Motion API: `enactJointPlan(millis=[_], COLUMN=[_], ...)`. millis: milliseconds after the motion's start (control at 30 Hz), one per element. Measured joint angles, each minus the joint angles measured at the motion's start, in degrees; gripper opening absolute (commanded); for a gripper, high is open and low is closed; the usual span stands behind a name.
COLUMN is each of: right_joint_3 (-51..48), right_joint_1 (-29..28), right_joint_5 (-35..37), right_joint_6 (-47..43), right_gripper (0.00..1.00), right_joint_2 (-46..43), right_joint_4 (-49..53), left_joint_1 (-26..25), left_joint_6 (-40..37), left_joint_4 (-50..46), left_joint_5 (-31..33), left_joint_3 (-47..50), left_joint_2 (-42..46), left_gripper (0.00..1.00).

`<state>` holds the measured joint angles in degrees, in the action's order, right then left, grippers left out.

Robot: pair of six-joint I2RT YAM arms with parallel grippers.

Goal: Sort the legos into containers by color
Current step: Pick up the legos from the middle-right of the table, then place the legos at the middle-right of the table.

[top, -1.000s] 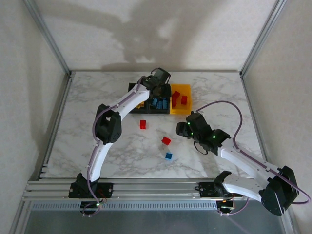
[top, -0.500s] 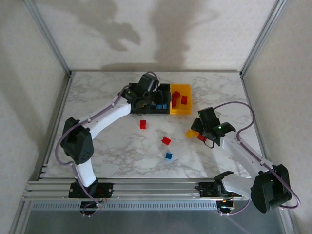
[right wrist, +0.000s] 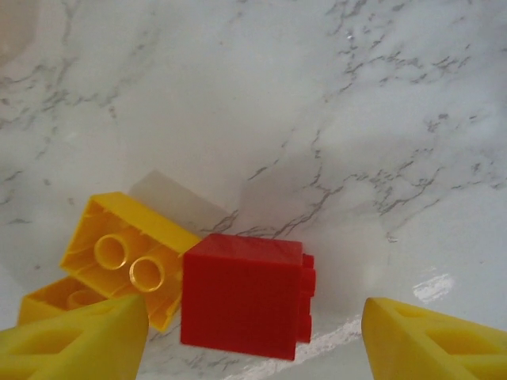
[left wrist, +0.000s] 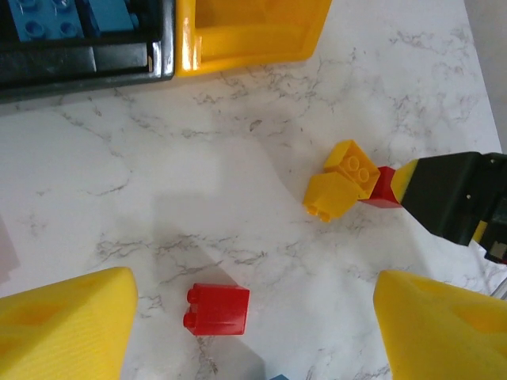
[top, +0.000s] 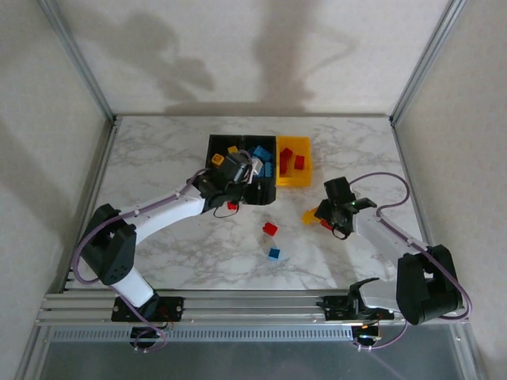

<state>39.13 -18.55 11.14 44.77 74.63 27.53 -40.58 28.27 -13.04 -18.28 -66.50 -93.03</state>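
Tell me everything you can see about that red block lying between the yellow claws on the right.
The red brick is a small, glossy, roughly cube-shaped plastic block. It lies tipped on its side on the marble table, with its studs pointing sideways. A yellow brick, hollow underside showing, rests against one face. The red brick sits between the open fingertips of the right gripper, which stand apart from it on both sides.

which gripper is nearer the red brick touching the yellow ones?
Right. The right gripper hangs just over that red brick, open, with a finger on each side. The left gripper is well off to its left, by the front of the bins.
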Motion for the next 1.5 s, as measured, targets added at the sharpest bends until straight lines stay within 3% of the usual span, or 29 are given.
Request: enactJointPlan(millis=[333, 467, 600, 1033, 1300, 1500], right_joint_3=[-1.7, -2.3, -2.3, 1.4, 10.2, 11.1], right_joint_1=[1.2, 1.7, 1.8, 1.8, 1.8, 0.9], right_joint_5=[-1.3, -1.7, -1.8, -1.9, -3.0, -4.4], right_joint_6=[-0.4, -0.6, -1.0, -3.2, -5.9, -6.6], right_gripper=[0.57, 0.41, 0.32, 0.30, 0.29, 0.29], right_joint_2=[2.4, 2.8, 2.8, -4.1, -2.1, 0.5], right_joint_4=[-4.0, -5.1, -6.3, -0.2, 0.5, 0.6], left_joint_1=[0.0, 0.0, 0.0, -0.1, -0.1, 0.3], left_joint_6=[0.1, 0.4, 0.5, 2.4, 3.5, 3.5], left_joint_4=[0.9, 0.9, 1.1, 1.4, 1.5, 1.5], left_joint_5=[0.0, 0.0, 0.0, 1.7, 3.8, 4.8], left_joint_3=[0.0, 0.0, 0.0, 0.0, 0.4, 2.1], left_joint_2=[0.0, 0.0, 0.0, 0.0, 0.7, 3.1], left_gripper=[0.77, 0.77, 0.77, 0.77, 0.77, 0.77])
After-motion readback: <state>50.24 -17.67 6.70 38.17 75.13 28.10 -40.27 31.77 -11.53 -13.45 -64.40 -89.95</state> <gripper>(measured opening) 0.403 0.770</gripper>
